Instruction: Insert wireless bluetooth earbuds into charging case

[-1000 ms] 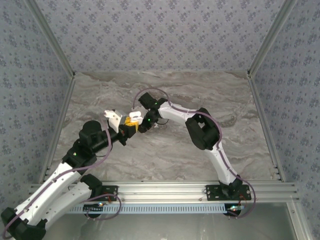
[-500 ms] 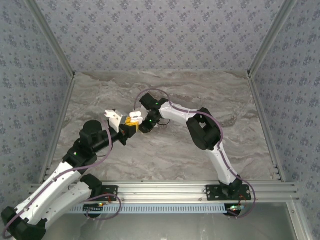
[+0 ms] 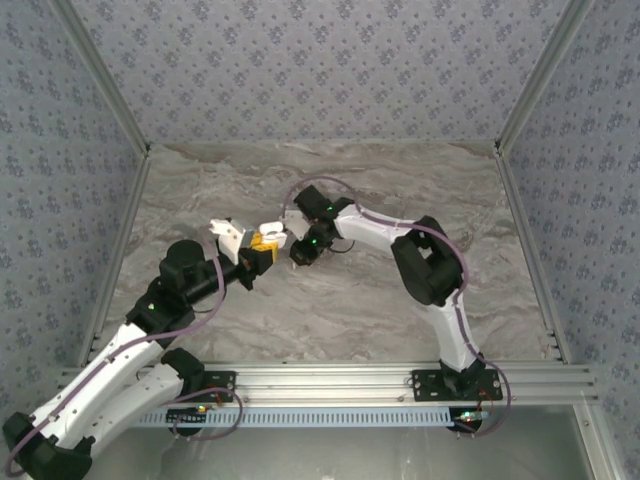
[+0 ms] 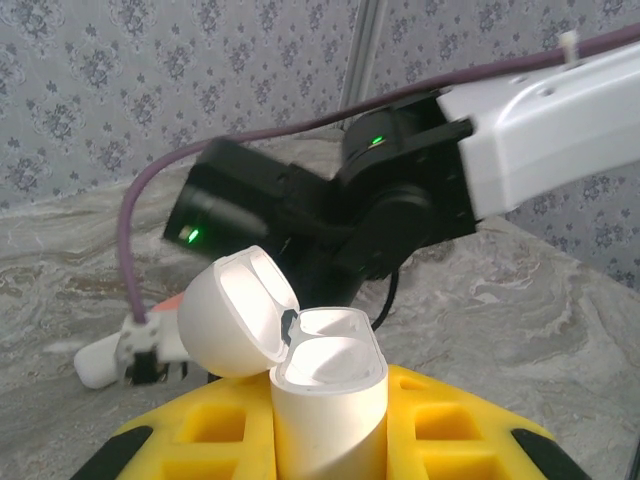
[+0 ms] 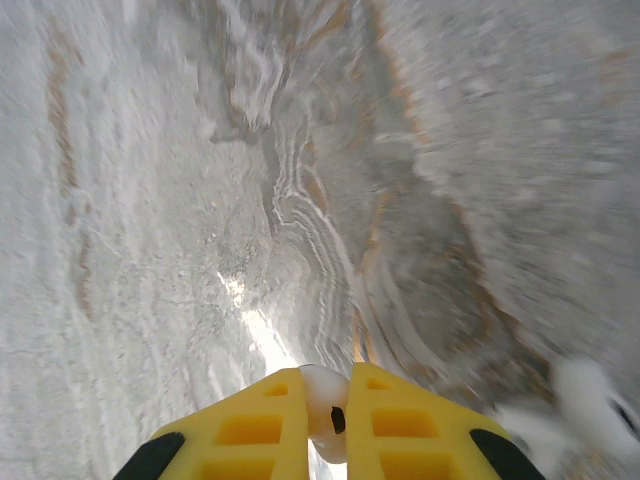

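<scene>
The left claw [image 3: 258,250] is clamped on a white charging case [image 4: 330,395], which stands upright between its yellow fingers [image 4: 215,432]. The case's lid [image 4: 240,312] is swung open toward 10 o'clock in the left wrist view, and its hollow faces up. In the top view the right claw [image 3: 299,252] sits just at the 3 o'clock side of the case, above the marbled surface [image 3: 400,180] near its middle. From its own wrist camera, the right claw's yellow fingers [image 5: 250,430] are drawn almost together on one small white earbud [image 5: 323,412], pinched at their tips with the surface blurred beyond. The right arm's black wrist [image 4: 390,215] looms just behind the open case, toward 12 o'clock.
</scene>
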Available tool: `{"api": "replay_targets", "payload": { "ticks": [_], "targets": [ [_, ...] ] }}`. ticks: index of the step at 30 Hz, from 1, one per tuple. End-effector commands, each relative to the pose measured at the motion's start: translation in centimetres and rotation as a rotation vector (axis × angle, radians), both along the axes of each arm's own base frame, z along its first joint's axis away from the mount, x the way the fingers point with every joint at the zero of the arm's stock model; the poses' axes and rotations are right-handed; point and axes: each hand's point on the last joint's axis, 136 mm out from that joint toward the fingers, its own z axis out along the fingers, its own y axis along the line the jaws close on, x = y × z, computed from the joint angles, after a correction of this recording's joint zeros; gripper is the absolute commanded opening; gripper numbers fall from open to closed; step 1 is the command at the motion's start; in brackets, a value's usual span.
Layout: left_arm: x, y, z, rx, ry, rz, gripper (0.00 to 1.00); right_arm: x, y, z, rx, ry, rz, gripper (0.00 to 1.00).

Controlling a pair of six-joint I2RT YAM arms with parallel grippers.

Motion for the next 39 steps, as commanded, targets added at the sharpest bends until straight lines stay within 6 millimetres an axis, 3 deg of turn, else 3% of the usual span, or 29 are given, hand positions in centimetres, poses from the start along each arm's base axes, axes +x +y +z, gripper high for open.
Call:
{"api": "replay_targets", "payload": {
  "ticks": [1, 9, 17, 18, 24, 39],
  "targets": [
    [-0.1, -0.8, 1.6, -0.059, -0.036, -0.033, 0.00, 1.9, -1.0, 7.4, 0.168, -0.106, -0.098, 0.11],
    [1.3, -2.9, 1.0, -0.102, -0.010, -0.081, 0.00, 0.9, -6.9, 17.5, 0.363, -0.282, -0.257, 0.11],
    [2.8, -6.0, 0.9, -0.113, 0.009, -0.164, 0.00, -2.2, -9.2, 25.6, 0.505, -0.461, -0.268, 0.11],
    [2.9, -6.4, 0.7, -0.111, 0.011, -0.172, 0.00, -2.7, -9.4, 25.0, 0.500, -0.458, -0.266, 0.11],
    [2.9, -8.1, 0.6, -0.109, 0.014, -0.222, 0.00, -4.2, -8.4, 26.4, 0.516, -0.539, -0.222, 0.11],
    [2.2, -8.9, 0.8, -0.112, 0.005, -0.260, 0.00, -5.7, -6.3, 25.0, 0.542, -0.513, -0.179, 0.11]
  ]
}}
